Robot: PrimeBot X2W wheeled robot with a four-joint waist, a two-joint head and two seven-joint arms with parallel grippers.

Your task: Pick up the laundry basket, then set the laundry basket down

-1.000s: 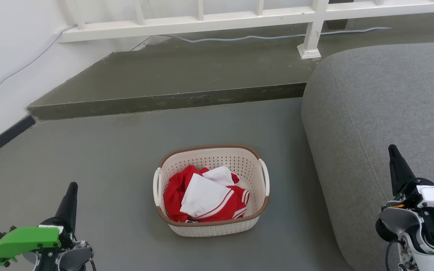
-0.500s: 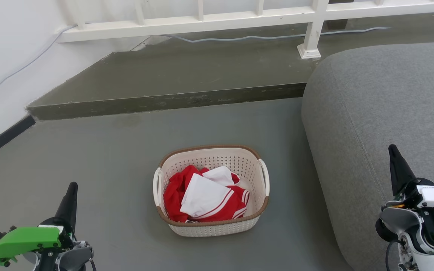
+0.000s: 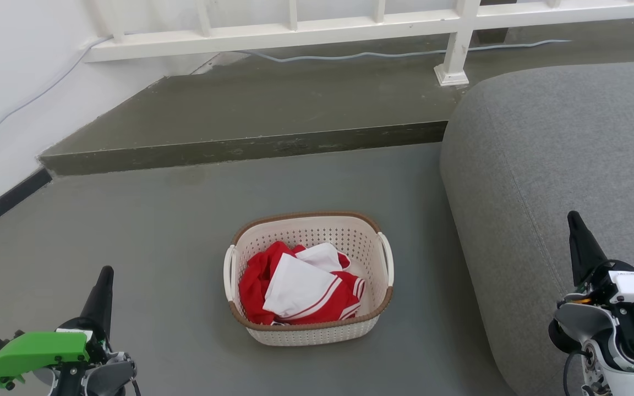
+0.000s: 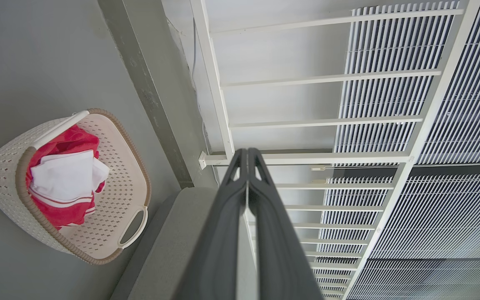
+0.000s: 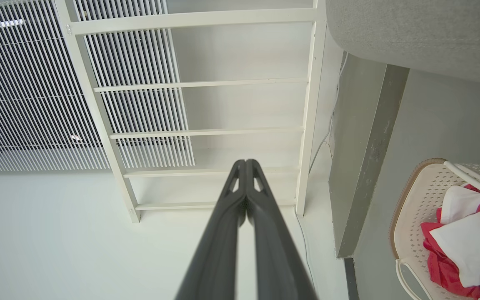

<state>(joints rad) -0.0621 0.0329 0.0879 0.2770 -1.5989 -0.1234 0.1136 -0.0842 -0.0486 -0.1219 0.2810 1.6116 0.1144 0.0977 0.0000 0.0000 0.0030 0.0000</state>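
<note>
Laundry basket [image 3: 317, 334] on floor [image 3: 174, 231] between left jaws and right jaws, touching neither — both closed, empty.

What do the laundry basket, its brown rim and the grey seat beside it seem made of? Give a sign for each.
Laundry basket: likely moulded plastic, matt cream; regular holes pattern its walls. Brown rim: woven look, perhaps wicker, perhaps plastic imitation. Grey seat: upholstery fabric, by its speckled weave and stitched seam.

laundry basket [image 3: 317, 334]: matt perforated plastic, woven-look brown rim [image 3: 306, 214]. clothes [image 3: 300, 291] inside: soft red-white cloth. sofa [image 3: 559, 165]: coarse grey fabric. floor [image 3: 157, 231]: smooth matt grey. railing [image 3: 339, 26]: white-painted, smooth.
</note>
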